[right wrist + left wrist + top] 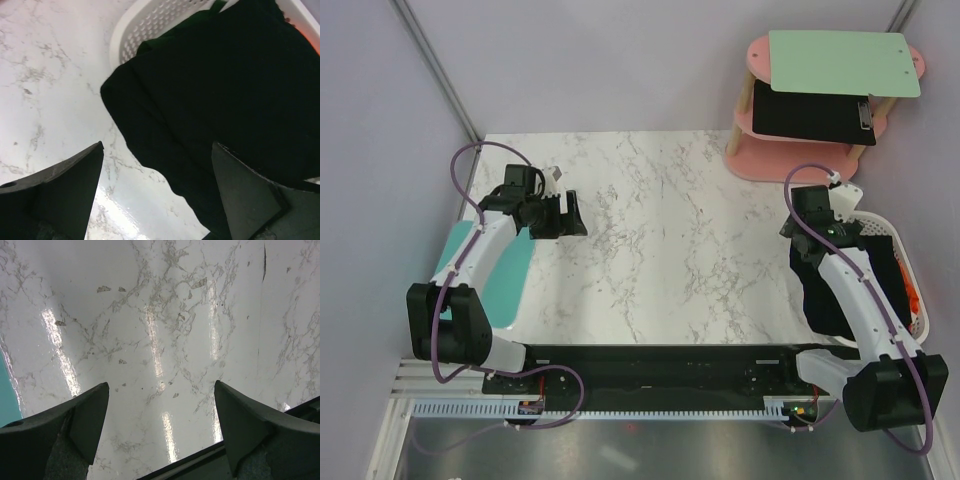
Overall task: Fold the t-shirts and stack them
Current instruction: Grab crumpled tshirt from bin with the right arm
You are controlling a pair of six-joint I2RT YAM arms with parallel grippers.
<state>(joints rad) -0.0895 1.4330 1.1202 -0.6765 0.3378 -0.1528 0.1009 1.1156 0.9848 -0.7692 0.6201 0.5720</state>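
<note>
Black t-shirt (225,90), one, white basket (150,20), one

L arm (485,245) & R arm (860,290): white links, blk joints, purple cables (485,144). L gripper (160,384): blk wedge fingers (80,420).

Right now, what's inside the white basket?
A black shirt fills the basket, spilling over its rim onto the table; orange fabric shows at one edge. Whatever lies beneath is hidden.
</note>
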